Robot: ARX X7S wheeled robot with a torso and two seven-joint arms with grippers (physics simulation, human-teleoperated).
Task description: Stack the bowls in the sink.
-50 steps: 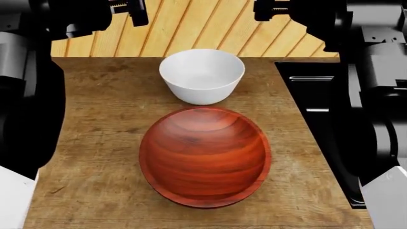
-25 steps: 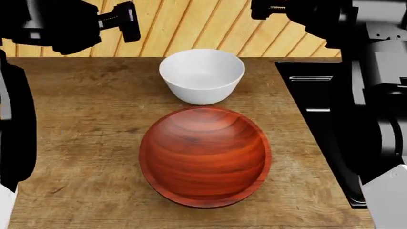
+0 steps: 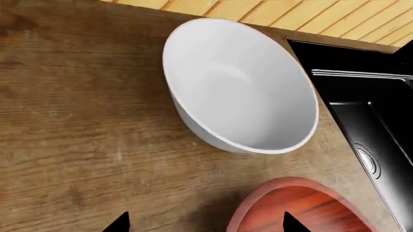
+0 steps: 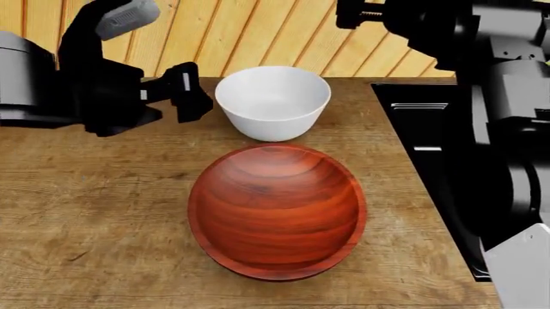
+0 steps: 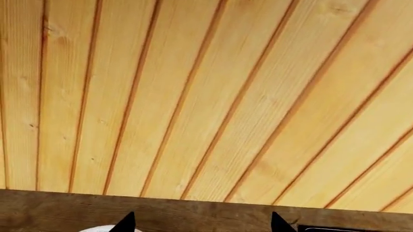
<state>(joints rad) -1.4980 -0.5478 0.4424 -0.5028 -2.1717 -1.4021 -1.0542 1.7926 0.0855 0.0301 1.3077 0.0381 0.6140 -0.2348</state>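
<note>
A glossy white bowl (image 4: 273, 100) stands upright on the wooden counter near the back wall. In front of it sits the wide reddish-brown wooden bowl (image 4: 277, 212); the two stand close together. My left gripper (image 4: 190, 93) hovers open just left of the white bowl, empty. In the left wrist view the white bowl (image 3: 245, 92) lies ahead of the open gripper (image 3: 205, 226), and the wooden bowl's rim (image 3: 303, 208) shows by one fingertip. My right gripper (image 4: 357, 14) is high near the back wall, open and empty (image 5: 202, 224). The black sink (image 4: 421, 122) is at the right.
The counter (image 4: 112, 193) is wood-grained, backed by a pale plank wall (image 5: 206, 96). The sink's basin and round drain (image 3: 368, 162) show in the left wrist view. My right arm (image 4: 507, 129) hangs over the sink side.
My left arm has swung down and inward from the top left corner to the white bowl's left side. The right gripper has barely shifted. Both bowls stay put.
</note>
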